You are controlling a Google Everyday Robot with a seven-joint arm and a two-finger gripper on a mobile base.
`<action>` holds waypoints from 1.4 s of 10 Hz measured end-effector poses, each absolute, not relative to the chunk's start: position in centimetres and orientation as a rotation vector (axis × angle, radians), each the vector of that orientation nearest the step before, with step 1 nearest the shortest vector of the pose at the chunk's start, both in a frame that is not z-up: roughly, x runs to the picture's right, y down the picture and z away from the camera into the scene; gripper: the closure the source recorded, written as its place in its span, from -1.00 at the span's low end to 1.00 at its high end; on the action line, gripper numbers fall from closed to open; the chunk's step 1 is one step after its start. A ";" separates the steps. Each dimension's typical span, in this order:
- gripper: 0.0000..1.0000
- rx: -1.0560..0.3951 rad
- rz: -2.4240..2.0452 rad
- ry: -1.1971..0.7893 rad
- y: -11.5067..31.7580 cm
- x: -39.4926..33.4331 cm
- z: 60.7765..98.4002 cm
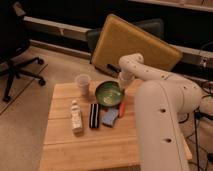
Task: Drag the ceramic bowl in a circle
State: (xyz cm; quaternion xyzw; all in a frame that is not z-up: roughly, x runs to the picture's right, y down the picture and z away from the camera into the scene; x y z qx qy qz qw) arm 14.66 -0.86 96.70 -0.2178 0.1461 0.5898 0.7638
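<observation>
The green ceramic bowl (108, 93) sits on the wooden table (85, 142) near its far edge, right of a translucent plastic cup (83, 83). My gripper (121, 87) hangs from the white arm at the bowl's right rim, reaching down onto or into that rim. The arm's big white body covers the right side of the table.
In front of the bowl lie a small white bottle (76, 116), a black bar-shaped object (93, 115), a blue sponge (109, 117) and an orange carrot-like item (121, 109). A yellow padded chair (131, 45) stands behind the table, a black office chair (15, 45) at left.
</observation>
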 end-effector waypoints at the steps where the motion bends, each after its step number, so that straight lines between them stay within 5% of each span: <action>1: 1.00 -0.438 1.302 0.335 -1.5 15.8 96.5; 14: 1.00 -0.472 1.075 0.290 -4.1 6.4 101.7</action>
